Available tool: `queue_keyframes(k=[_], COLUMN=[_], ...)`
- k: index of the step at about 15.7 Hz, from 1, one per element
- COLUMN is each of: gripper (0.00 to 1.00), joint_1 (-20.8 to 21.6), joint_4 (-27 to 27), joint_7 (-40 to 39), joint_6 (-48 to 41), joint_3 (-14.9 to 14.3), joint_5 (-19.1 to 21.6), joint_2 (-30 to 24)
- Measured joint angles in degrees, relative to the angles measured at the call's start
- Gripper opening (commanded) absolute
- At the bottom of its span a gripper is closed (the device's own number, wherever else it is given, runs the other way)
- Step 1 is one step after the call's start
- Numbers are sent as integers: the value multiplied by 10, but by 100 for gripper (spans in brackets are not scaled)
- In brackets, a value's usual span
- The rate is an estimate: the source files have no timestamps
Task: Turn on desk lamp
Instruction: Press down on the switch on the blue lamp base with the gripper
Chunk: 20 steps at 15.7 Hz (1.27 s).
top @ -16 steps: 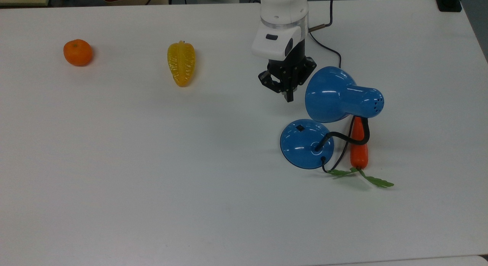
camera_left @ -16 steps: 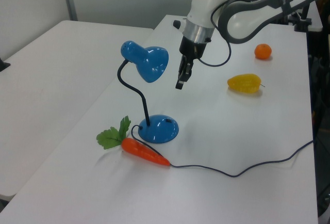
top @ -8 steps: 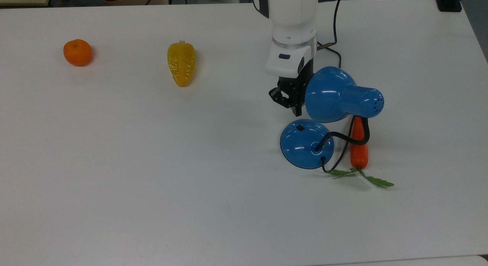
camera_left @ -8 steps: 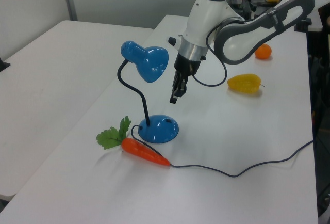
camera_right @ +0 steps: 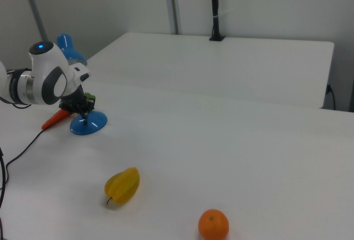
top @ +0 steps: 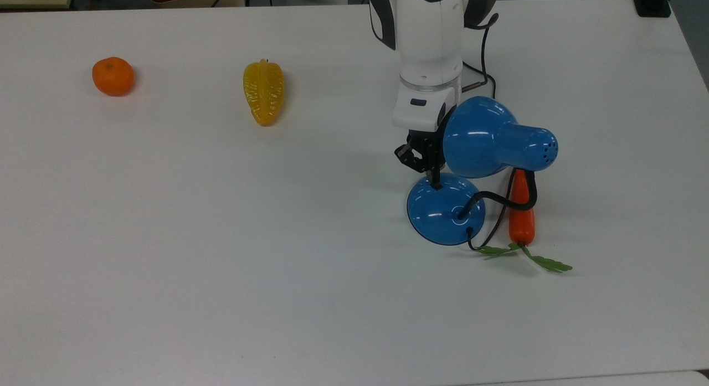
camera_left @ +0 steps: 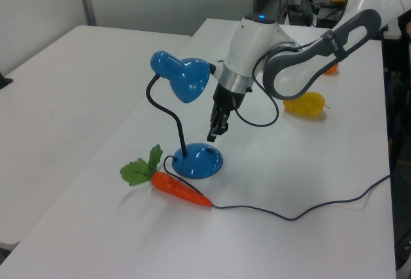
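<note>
Much bare white table [top: 221,264] lies open at the top view's bottom and left. The carrot [top: 521,211] lies just right of the desk lamp [top: 446,209], under its bent neck. Farther off, at the top view's left, rest a yellow fruit [top: 263,92] and an orange [top: 113,76]. The gripper [top: 436,182] reaches beneath the shade, fingers pressed together, tip at the base's switch.

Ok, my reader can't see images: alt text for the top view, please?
A robot gripper points down at the desk lamp's round base on a white table. A carrot lies beside the lamp; an orange and a yellow fruit sit farther off.
</note>
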Motion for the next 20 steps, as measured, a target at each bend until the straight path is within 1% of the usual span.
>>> queue_keyframes(k=[7, 12, 20], gripper=[0, 0, 0], joint_1=[5, 8, 8], joint_4=[0, 0, 0], joint_7=[-2, -3, -3], joint_6=[38, 38, 40], joint_3=[0, 1, 1], joint_5=[0, -11, -14], joint_2=[19, 22, 22])
